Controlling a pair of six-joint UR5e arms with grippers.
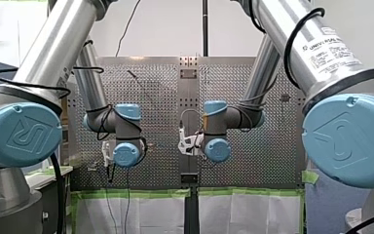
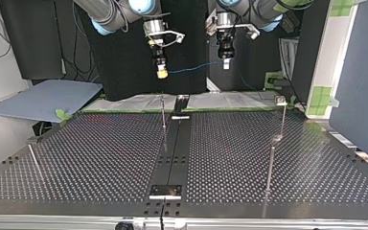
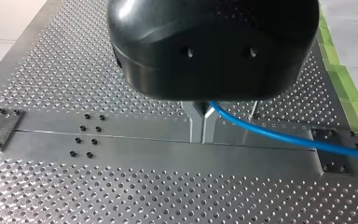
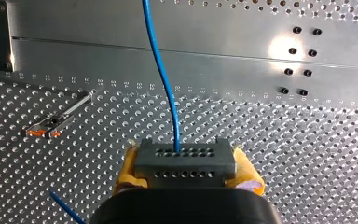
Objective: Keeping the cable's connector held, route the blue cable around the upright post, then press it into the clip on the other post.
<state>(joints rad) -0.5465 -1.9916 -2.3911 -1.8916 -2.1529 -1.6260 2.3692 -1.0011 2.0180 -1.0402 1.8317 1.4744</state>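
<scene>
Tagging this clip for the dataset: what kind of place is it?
Probably a robotics lab test cell: a perforated table with thin upright posts, and my left gripper and my right gripper holding a blue cable between them.

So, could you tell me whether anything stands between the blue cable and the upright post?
Nothing visible does. The blue cable stretches between my right end effector and my left end effector above the perforated table; only open air separates it from the upright post.
</scene>
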